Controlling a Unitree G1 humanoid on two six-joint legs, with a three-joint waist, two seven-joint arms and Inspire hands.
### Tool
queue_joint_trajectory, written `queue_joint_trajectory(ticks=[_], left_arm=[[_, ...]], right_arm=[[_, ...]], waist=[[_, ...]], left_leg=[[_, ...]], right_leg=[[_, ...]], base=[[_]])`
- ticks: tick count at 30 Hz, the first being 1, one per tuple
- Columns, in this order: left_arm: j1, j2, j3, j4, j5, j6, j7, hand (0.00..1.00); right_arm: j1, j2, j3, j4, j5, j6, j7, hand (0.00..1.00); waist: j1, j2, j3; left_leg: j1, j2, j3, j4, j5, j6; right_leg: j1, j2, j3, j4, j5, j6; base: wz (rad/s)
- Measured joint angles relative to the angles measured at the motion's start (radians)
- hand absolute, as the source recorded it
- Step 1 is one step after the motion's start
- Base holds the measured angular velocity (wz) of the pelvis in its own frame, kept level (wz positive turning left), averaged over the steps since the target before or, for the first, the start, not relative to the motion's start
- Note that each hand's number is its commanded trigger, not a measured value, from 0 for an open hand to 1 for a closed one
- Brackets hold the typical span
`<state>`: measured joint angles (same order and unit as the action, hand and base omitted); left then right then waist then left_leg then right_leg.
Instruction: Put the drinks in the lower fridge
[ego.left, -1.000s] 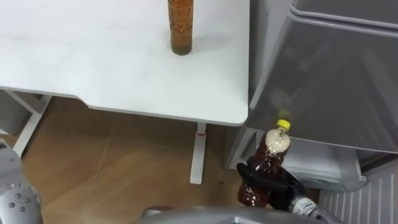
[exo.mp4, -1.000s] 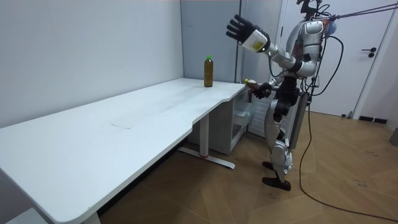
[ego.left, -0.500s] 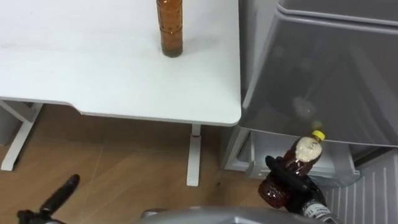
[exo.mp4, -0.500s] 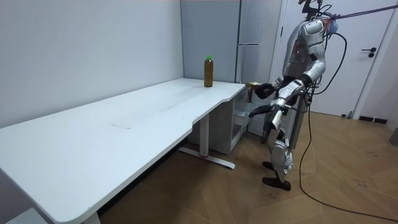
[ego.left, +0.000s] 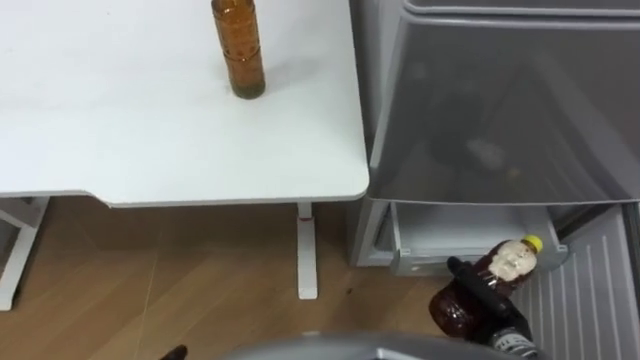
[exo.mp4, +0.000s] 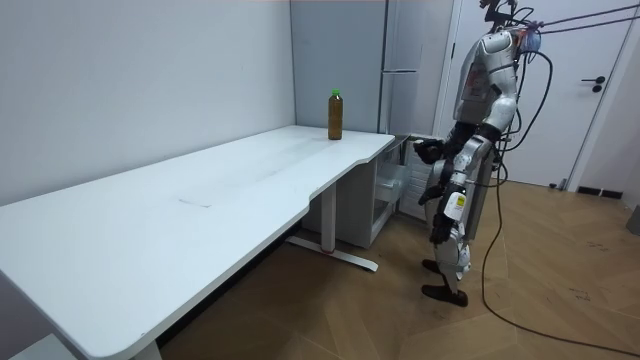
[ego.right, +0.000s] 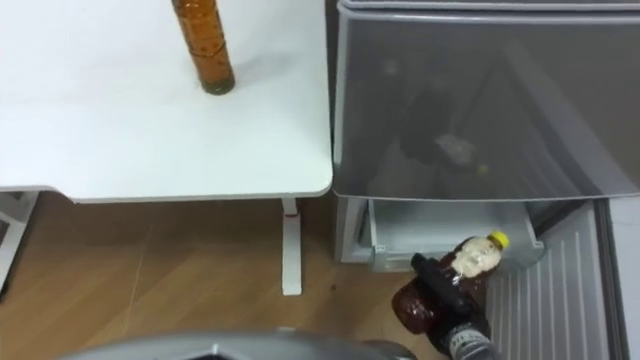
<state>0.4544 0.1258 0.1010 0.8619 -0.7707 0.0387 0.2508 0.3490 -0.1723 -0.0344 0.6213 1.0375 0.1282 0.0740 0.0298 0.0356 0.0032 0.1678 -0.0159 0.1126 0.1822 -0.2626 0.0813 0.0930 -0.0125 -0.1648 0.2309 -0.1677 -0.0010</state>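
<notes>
Amber bottles (ego.left: 238, 48) 2 | one on table (ego.left: 120, 130) | one (ego.left: 512, 262) gripped, right hand (ego.left: 478, 292) | left hand (exo.mp4: 429, 197) unclear

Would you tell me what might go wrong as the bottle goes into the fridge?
The yellow-capped bottle is tilted in the right hand, whose fingers wrap its lower body; it may slip. Its cap sits close to the front rim of the lower compartment and could knock it.
</notes>
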Motion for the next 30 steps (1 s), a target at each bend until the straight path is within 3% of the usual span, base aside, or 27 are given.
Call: queue_joint_trajectory(ticks=[7,10,14,16,18,20,24,27,30], left_arm=[[-0.015,0.005,-0.007,0.067,0.115,0.036,-0.091,0.0],[-0.049,0.009,-0.007,0.07,0.249,0.064,-0.127,0.0],[-0.157,0.028,-0.019,0.118,0.365,0.074,-0.169,0.0],[-0.198,0.036,-0.049,0.118,0.386,0.074,-0.178,0.0],[-0.259,0.049,-0.071,0.135,0.416,0.069,-0.195,0.0],[-0.315,0.057,-0.078,0.172,0.427,0.067,-0.194,0.0],[-0.399,0.06,-0.109,0.188,0.438,0.068,-0.192,0.0],[-0.441,0.061,-0.12,0.188,0.44,0.065,-0.187,0.0],[-0.459,0.069,-0.147,0.189,0.441,0.064,-0.17,0.0]], right_arm=[[-0.123,-0.012,-0.027,0.125,0.129,0.001,-0.019,1.0],[-0.197,-0.037,-0.035,0.139,0.22,0.003,-0.042,1.0],[-0.386,-0.07,-0.037,0.267,0.314,-0.005,-0.051,1.0],[-0.459,-0.077,-0.038,0.31,0.341,-0.012,-0.057,1.0],[-0.542,-0.082,-0.042,0.371,0.362,-0.022,-0.071,1.0],[-0.575,-0.081,-0.043,0.377,0.377,-0.022,-0.054,1.0],[-0.686,-0.099,-0.069,0.495,0.38,-0.037,-0.098,1.0],[-0.719,-0.12,-0.068,0.511,0.389,-0.043,-0.122,1.0],[-0.735,-0.131,-0.064,0.511,0.41,-0.044,-0.128,1.0]], waist=[[-0.008,-0.01,-0.0018],[-0.003,-0.018,0.003],[-0.001,-0.032,0.0141],[0.0,-0.032,0.0148],[0.003,-0.05,0.026],[0.002,-0.065,0.0319],[0.021,-0.068,0.0321],[0.045,-0.075,0.0354],[0.064,-0.075,0.0366]], left_leg=[[-0.03,-0.001,0.0,0.024,-0.003,0.003],[-0.101,-0.01,-0.002,0.071,-0.005,0.007],[-0.231,-0.015,-0.004,0.157,-0.011,0.012],[-0.297,-0.016,-0.004,0.213,-0.022,0.013],[-0.386,-0.024,-0.007,0.291,-0.034,0.014],[-0.459,-0.032,-0.007,0.351,-0.043,0.017],[-0.603,-0.037,0.001,0.457,-0.052,0.022],[-0.703,-0.051,0.019,0.523,-0.058,0.026],[-0.79,-0.049,0.024,0.588,-0.064,0.023]], right_leg=[[-0.03,-0.006,-0.004,0.027,-0.005,0.0],[-0.105,-0.024,-0.004,0.085,-0.019,-0.003],[-0.224,-0.041,-0.013,0.154,-0.027,-0.012],[-0.287,-0.049,-0.011,0.205,-0.039,-0.016],[-0.379,-0.071,-0.017,0.298,-0.066,-0.022],[-0.458,-0.091,-0.022,0.363,-0.085,-0.028],[-0.604,-0.113,-0.01,0.467,-0.098,-0.036],[-0.722,-0.141,0.015,0.563,-0.12,-0.036],[-0.809,-0.15,0.019,0.626,-0.129,-0.045]], base=[[0.01],[0.02],[0.04],[0.06],[0.13],[0.13],[0.04],[0.02],[0.05]])
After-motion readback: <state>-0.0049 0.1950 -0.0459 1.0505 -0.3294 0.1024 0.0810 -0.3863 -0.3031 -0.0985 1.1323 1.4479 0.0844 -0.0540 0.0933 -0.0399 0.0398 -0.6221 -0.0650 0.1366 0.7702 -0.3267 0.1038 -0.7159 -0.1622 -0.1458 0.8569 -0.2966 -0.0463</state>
